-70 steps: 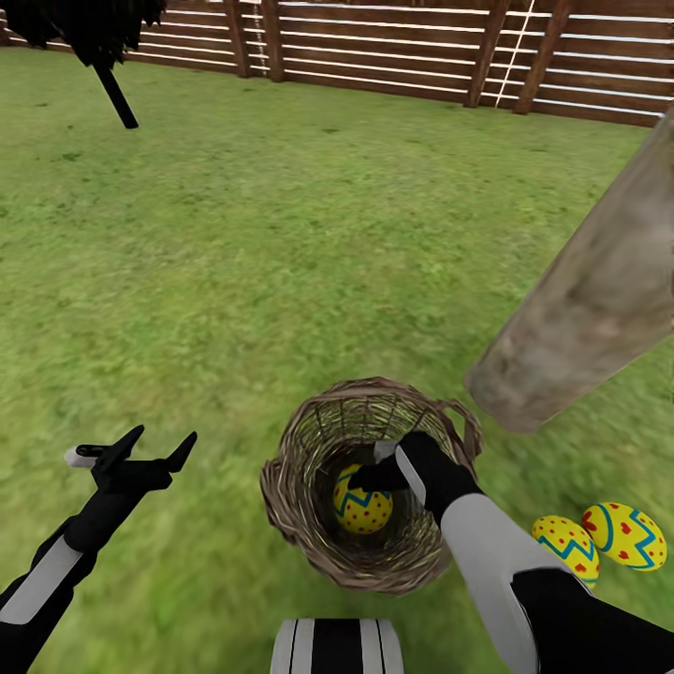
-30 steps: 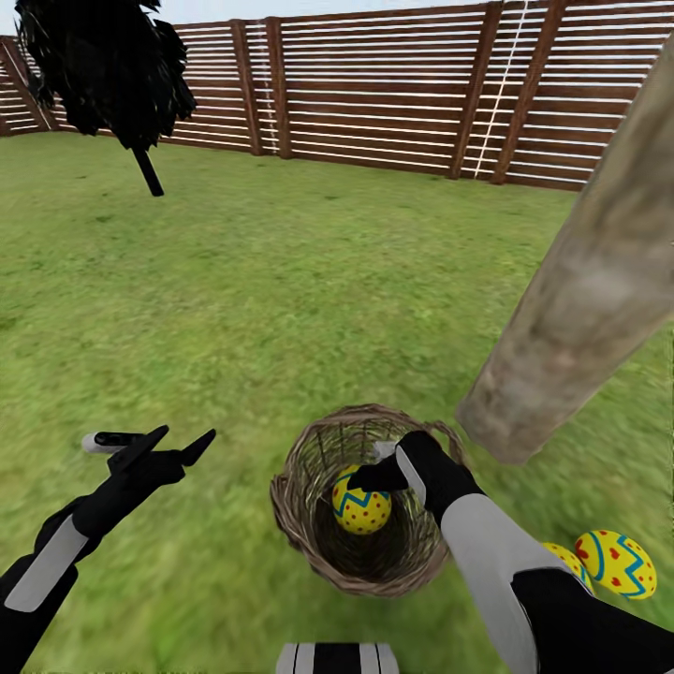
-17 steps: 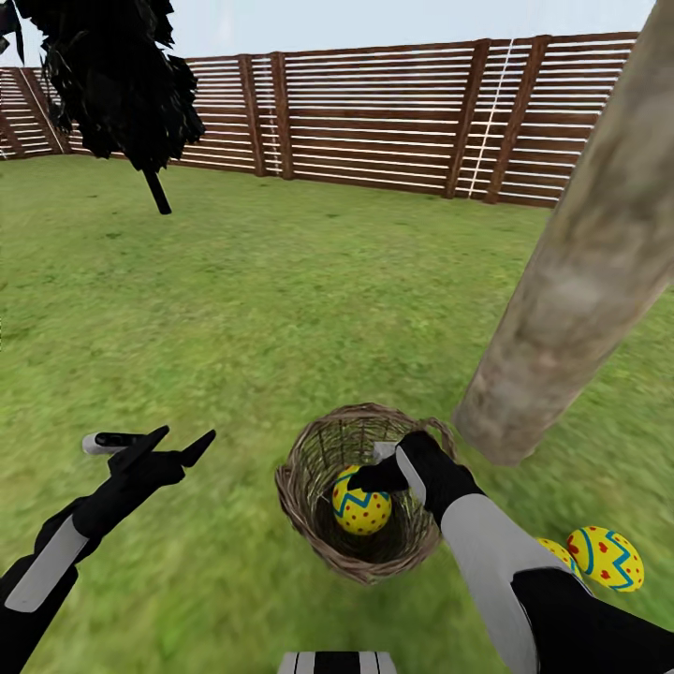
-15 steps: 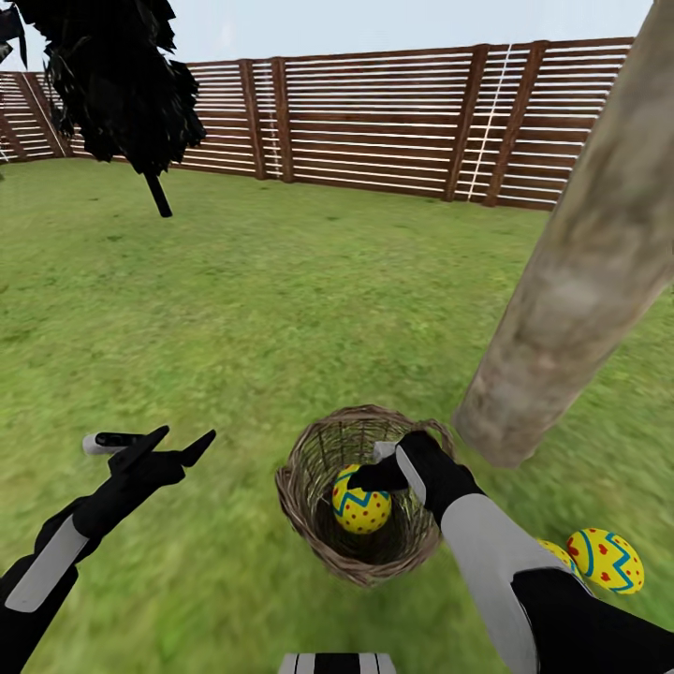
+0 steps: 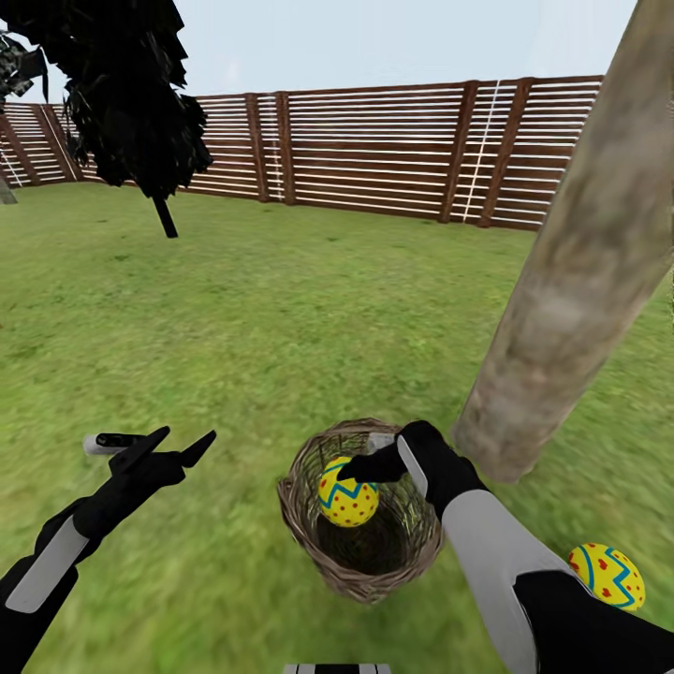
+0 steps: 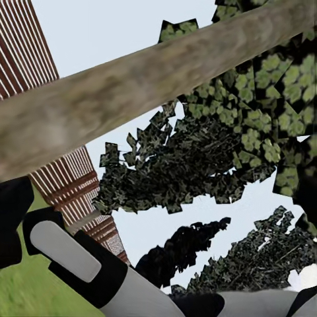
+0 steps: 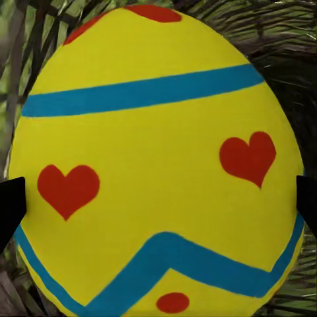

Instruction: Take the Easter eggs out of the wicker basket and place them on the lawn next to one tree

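Note:
My right gripper (image 5: 356, 471) is shut on a yellow Easter egg (image 5: 346, 493) with blue zigzag bands and red hearts, holding it just below the rim inside the wicker basket (image 5: 304, 524) on the lawn (image 5: 281, 318). In the right wrist view this egg (image 7: 158, 165) sits between my two black fingertips (image 7: 10, 205). Another egg (image 5: 607, 576) lies on the grass near the foot of the pale tree trunk (image 5: 571, 271), partly behind my right arm. My left gripper (image 5: 180, 442) hovers open over grass to the basket's left. A third egg is hidden.
A black-leaved narrow tree (image 5: 131, 94) stands far left. A slatted wooden fence (image 5: 374, 140) closes the back of the garden. The left wrist view looks up at the trunk (image 6: 132, 99) and leafy crown (image 6: 264, 79). Open grass lies ahead and left.
The head camera has tilted up, showing more fence and sky. My right gripper has lifted the egg from the basket's bottom toward its rim. One egg on the grass is now covered by my arm.

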You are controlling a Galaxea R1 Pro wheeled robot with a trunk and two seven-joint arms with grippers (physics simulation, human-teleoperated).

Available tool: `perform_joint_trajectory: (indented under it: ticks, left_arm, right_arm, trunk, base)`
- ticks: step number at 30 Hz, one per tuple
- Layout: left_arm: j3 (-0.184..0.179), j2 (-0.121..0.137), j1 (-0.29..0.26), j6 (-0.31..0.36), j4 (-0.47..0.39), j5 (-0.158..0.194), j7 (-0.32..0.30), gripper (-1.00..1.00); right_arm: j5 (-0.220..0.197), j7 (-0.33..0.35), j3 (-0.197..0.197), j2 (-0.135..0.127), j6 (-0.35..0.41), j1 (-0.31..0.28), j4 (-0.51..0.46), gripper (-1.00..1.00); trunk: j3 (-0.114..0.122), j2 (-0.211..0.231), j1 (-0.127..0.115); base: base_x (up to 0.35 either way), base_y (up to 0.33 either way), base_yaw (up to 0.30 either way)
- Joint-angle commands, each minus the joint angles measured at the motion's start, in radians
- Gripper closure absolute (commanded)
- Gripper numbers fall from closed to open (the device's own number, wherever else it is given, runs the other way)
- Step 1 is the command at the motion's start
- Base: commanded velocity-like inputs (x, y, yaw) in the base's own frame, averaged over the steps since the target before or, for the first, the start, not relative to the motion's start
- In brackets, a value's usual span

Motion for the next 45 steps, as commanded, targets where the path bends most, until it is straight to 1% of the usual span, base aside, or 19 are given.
perform_joint_trajectory:
  ticks: [1, 3, 5, 11, 12, 13, 14, 15, 16, 17, 19, 21, 23, 25, 29, 33, 36, 39, 45]
  left_arm:
    - [-0.003, 0.001, -0.001, 0.009, 0.0, 0.008, 0.0, -1.0]
    - [-0.003, 0.001, 0.0, 0.009, 0.0, 0.008, 0.0, -1.0]
    - [-0.003, 0.001, -0.001, 0.009, 0.0, 0.008, 0.0, -1.0]
    - [-0.003, 0.002, -0.001, 0.009, 0.0, 0.008, 0.0, -1.0]
    - [-0.003, 0.0, -0.001, 0.009, 0.0, 0.008, 0.009, -1.0]
    - [-0.003, -0.001, -0.002, 0.009, -0.001, 0.008, 0.04, -1.0]
    - [-0.003, -0.003, -0.002, 0.008, -0.001, 0.01, 0.094, -1.0]
    - [-0.004, -0.007, -0.001, 0.008, -0.007, 0.011, 0.143, -1.0]
    - [-0.005, -0.014, -0.001, 0.006, -0.007, 0.01, 0.158, -1.0]
    - [-0.005, -0.027, -0.002, 0.006, -0.006, 0.01, 0.163, -1.0]
    - [-0.005, -0.031, -0.001, 0.006, -0.007, 0.01, 0.167, -1.0]
    - [-0.005, -0.032, -0.002, 0.006, -0.008, 0.01, 0.186, -1.0]
    - [-0.005, -0.034, -0.002, 0.006, -0.009, 0.01, 0.194, -1.0]
    - [-0.005, -0.034, -0.001, 0.006, -0.008, 0.01, 0.197, -1.0]
    - [-0.005, -0.034, -0.002, 0.004, -0.011, 0.01, 0.197, -1.0]
    - [-0.004, -0.032, -0.002, -0.002, -0.013, 0.01, 0.191, -1.0]
    - [-0.002, -0.032, -0.001, -0.009, -0.001, 0.01, 0.187, -1.0]
    - [0.006, -0.028, 0.0, -0.014, 0.003, 0.012, 0.185, -1.0]
    - [0.002, -0.033, 0.0, -0.014, 0.006, 0.008, 0.188, -1.0]
  right_arm:
    - [0.004, 0.005, 0.001, 0.0, 0.006, 0.0, -0.002, 1.0]
    - [0.004, 0.008, 0.0, 0.0, 0.009, 0.0, -0.003, 1.0]
    - [0.004, 0.009, -0.002, -0.018, 0.031, 0.0, -0.004, 1.0]
    - [0.004, 0.01, -0.015, -0.057, 0.037, 0.0, -0.032, 1.0]
    - [0.004, 0.027, -0.016, -0.062, 0.036, 0.0, -0.033, 1.0]
    - [0.005, 0.07, -0.016, -0.068, 0.037, 0.0, -0.033, 1.0]
    - [0.005, 0.136, -0.016, -0.096, 0.038, 0.0, -0.033, 1.0]
    - [0.005, 0.214, -0.016, -0.134, 0.037, 0.0, -0.034, 1.0]
    - [0.006, 0.337, -0.015, -0.167, 0.036, 0.0, -0.034, 1.0]
    - [0.008, 0.484, -0.014, -0.216, 0.035, 0.0, -0.039, 1.0]
    - [0.006, 0.533, -0.014, -0.254, 0.035, 0.003, -0.082, 1.0]
    - [0.005, 0.581, -0.014, -0.272, 0.035, 0.009, -0.156, 1.0]
    - [0.005, 0.672, -0.014, -0.292, 0.035, 0.013, -0.215, 1.0]
    - [0.005, 0.764, -0.014, -0.301, 0.032, 0.016, -0.238, 1.0]
    - [0.005, 0.869, -0.019, -0.309, 0.028, 0.017, -0.269, 1.0]
    - [0.004, 0.884, -0.021, -0.304, 0.026, 0.018, -0.277, 1.0]
    - [0.004, 0.885, -0.027, -0.302, 0.026, 0.018, -0.278, 1.0]
    - [0.003, 0.886, -0.06, -0.301, 0.026, 0.018, -0.278, 1.0]
    - [0.001, 0.892, -0.074, -0.3, 0.027, 0.018, -0.278, 1.0]
  trunk:
    - [0.003, 0.0, -0.001]
    - [0.011, 0.0, -0.001]
    - [0.019, 0.001, -0.002]
    - [0.042, 0.002, -0.005]
    - [0.046, 0.003, -0.006]
    - [0.05, 0.003, -0.006]
    - [0.053, 0.003, -0.006]
    - [0.057, 0.003, -0.007]
    - [0.061, 0.003, -0.007]
    - [0.065, 0.004, -0.008]
    - [0.073, 0.004, -0.009]
    - [0.08, 0.005, -0.01]
    - [0.088, 0.005, -0.01]
    - [0.096, 0.006, -0.011]
    - [0.111, 0.007, -0.013]
    - [0.127, 0.007, -0.015]
    - [0.127, 0.007, -0.015]
    - [0.127, 0.007, -0.015]
    - [0.127, 0.007, -0.015]
  base:
    - [0.0, 0.0, 0.0]
    - [0.0, 0.0, 0.0]
    - [0.0, 0.0, 0.0]
    - [-0.123, 0.0, 0.0]
    - [-0.031, 0.0, 0.0]
    - [-0.013, 0.0, 0.0]
    - [-0.004, 0.0, 0.0]
    - [0.0, 0.0, 0.0]
    - [0.0, 0.0, 0.0]
    - [0.0, 0.0, 0.0]
    - [0.0, 0.0, 0.0]
    - [0.0, 0.0, 0.0]
    - [0.0, 0.0, 0.0]
    - [0.0, 0.0, 0.0]
    - [0.0, 0.0, 0.0]
    - [0.0, 0.0, 0.0]
    - [0.0, 0.0, 0.0]
    - [-0.055, 0.0, 0.0]
    - [-0.304, 0.0, 0.0]
